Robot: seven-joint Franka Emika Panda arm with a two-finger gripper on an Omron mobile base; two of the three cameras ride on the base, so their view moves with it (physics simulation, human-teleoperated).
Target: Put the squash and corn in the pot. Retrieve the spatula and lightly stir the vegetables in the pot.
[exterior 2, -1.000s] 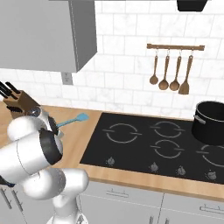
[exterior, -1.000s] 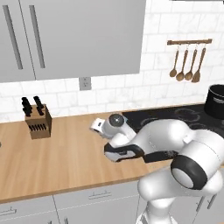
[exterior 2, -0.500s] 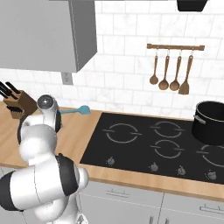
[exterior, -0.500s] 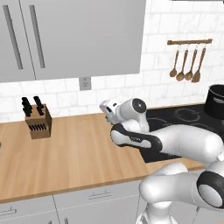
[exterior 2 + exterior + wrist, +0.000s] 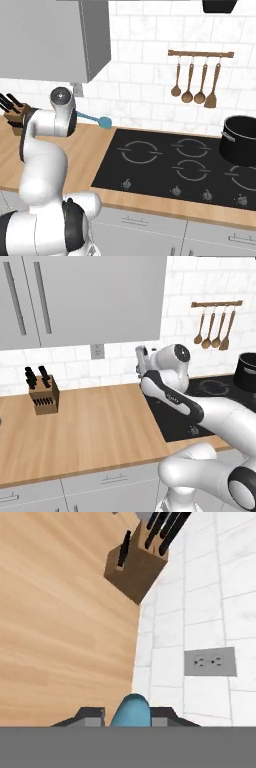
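Observation:
My gripper (image 5: 129, 716) is shut on the light-blue spatula (image 5: 130, 711), whose blue end shows between the two dark fingertips (image 5: 91, 714) in the hand view. In the right base view the spatula (image 5: 96, 119) sticks out of the hand toward the cooktop, paddle head to the right, held in the air above the counter's back edge. In the left base view the gripper (image 5: 141, 358) is up near the tiled wall. The black pot (image 5: 243, 141) stands on the far right of the cooktop (image 5: 165, 165), well away from the hand; it also shows as the pot (image 5: 247, 371). Squash and corn are out of view.
A wooden knife block (image 5: 44, 397) stands at the back left of the wooden counter (image 5: 90, 431); the same block (image 5: 140, 562) lies ahead of the hand. Brown wooden utensils (image 5: 195, 80) hang on a wall rail above the cooktop. A wall outlet (image 5: 210, 662) is close by.
The arm has swung up from low over the counter, lifting the spatula higher and toward the back wall. The jaws have tightened slightly on it.

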